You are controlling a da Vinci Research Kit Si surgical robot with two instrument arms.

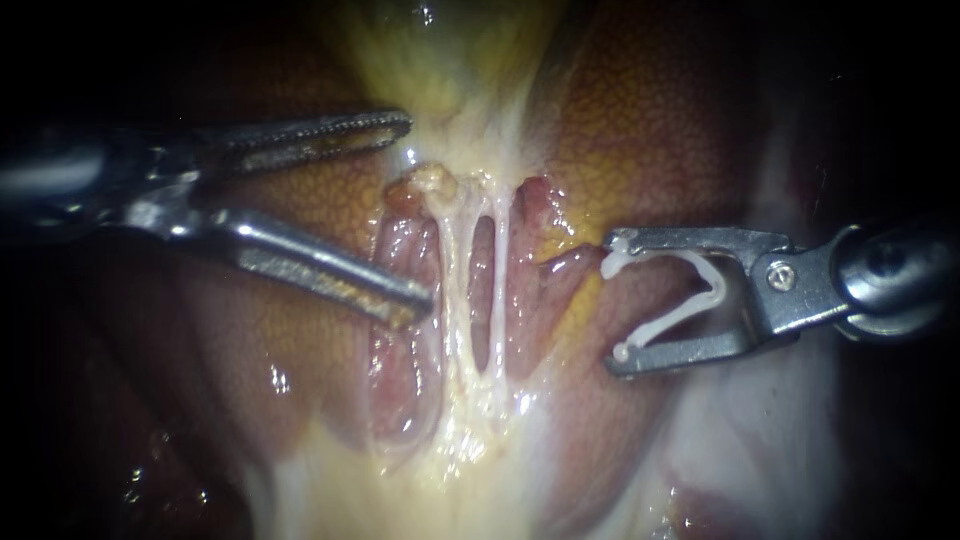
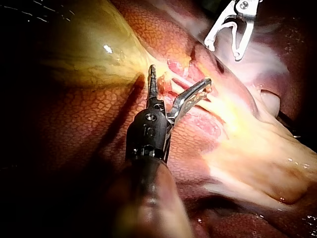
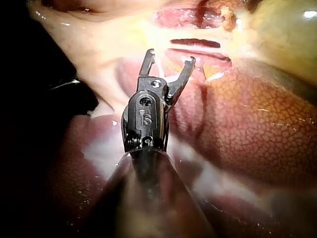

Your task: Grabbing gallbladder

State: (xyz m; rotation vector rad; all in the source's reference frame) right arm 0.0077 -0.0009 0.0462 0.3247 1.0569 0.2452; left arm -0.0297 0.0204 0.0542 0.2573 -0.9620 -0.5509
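The yellowish gallbladder (image 1: 432,50) lies at the top centre; in the left wrist view the gallbladder (image 2: 89,54) sits beside my left instrument's jaws. Below it two pale tubes (image 1: 452,270) run side by side across a dissected reddish window. My left instrument (image 1: 415,213) stands with its jaws wide open just left of the tubes, the lower jaw's tip close to the left tube, and it grips nothing. My right instrument (image 1: 611,302) waits to the right of the tubes, clear of them, its jaws spread around a white clip (image 1: 690,290).
Mottled orange-brown liver (image 1: 640,130) flanks the window on both sides. Whitish fatty tissue (image 1: 470,440) spreads below the tubes. In the left wrist view my right instrument (image 2: 228,29) shows ahead of my left instrument (image 2: 180,74). My right instrument (image 3: 170,56) points at the window.
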